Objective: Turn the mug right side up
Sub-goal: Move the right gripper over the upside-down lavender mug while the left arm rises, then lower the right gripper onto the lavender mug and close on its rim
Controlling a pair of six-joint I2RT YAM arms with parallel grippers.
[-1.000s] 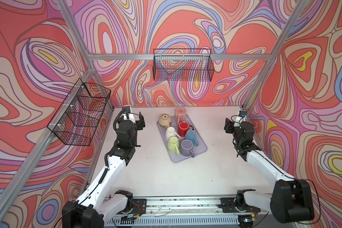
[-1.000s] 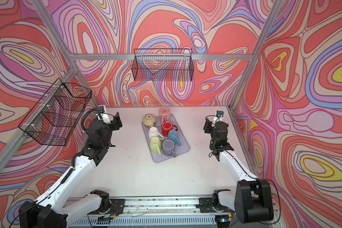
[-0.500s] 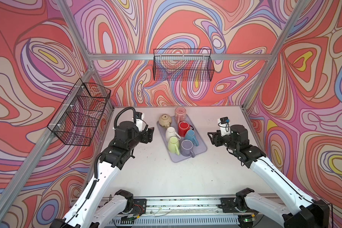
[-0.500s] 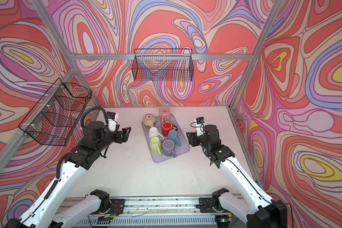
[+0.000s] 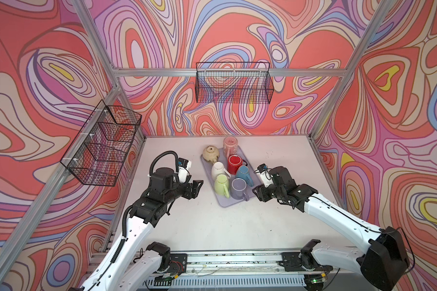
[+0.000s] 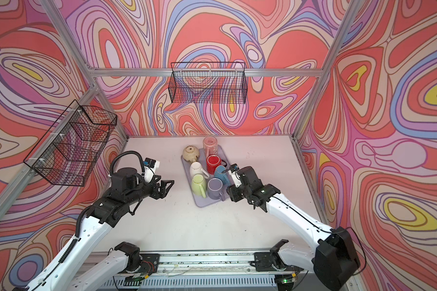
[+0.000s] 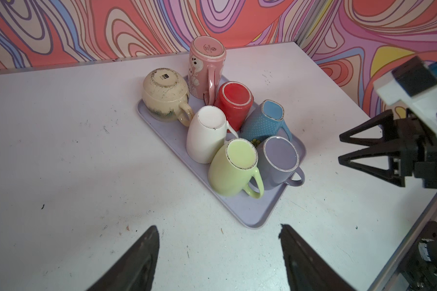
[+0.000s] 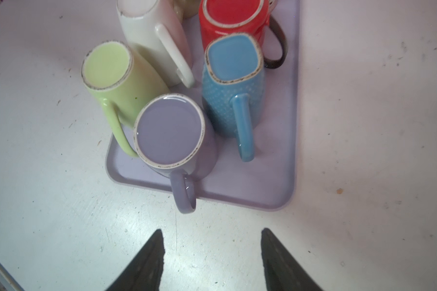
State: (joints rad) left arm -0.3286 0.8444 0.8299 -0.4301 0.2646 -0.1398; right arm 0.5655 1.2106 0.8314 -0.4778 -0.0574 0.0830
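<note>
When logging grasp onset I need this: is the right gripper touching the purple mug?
Apart. The right wrist view shows bare table between the purple mug and the right gripper, jaws open.

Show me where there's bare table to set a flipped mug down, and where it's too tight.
Free: the white table between the lavender plastic tray and the left gripper; the stretch from the tray's near end to the front rail; the tray's bare corner beside the handle of the blue ceramic mug. Crowded: the seven upturned mugs, packed together.

Top views overhead, wrist views close (sharing tray)
</note>
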